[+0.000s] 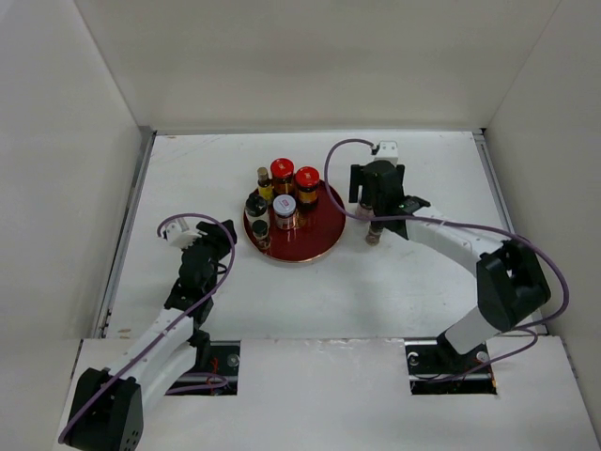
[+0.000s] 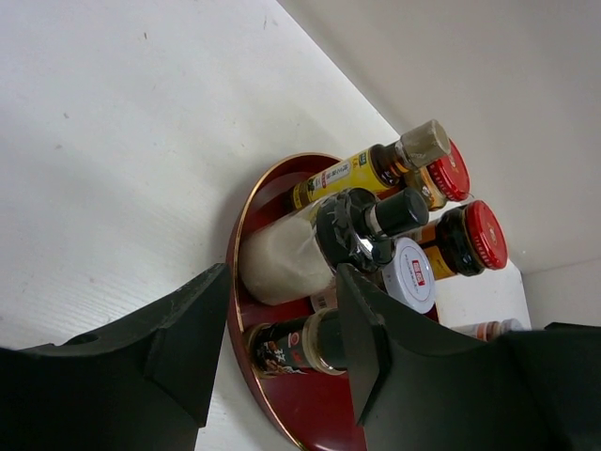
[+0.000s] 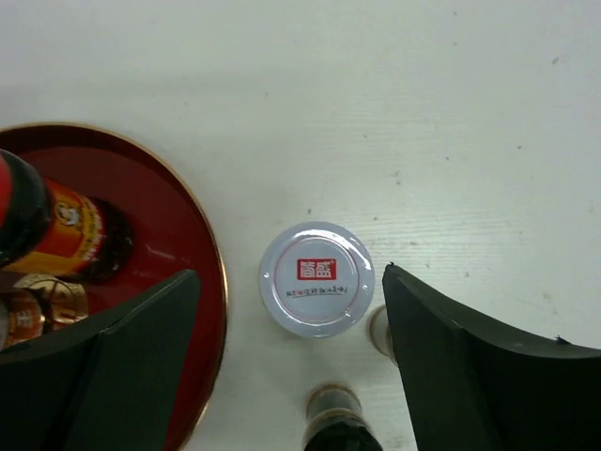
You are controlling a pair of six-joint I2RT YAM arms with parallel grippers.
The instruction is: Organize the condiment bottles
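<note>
Right fingers (image 3: 451,366), spread open and empty, hover above a white-lidded jar (image 3: 316,279) standing on the bench (image 1: 188,169) just right of the red tray (image 1: 321,241). Closing carelessly could topple the dark-capped bottle (image 3: 331,413) just beside it. The tray, mid-frame, holds about six crowded bottles (image 1: 282,174). Left fingers (image 2: 178,348) are open, holding nothing.
</note>
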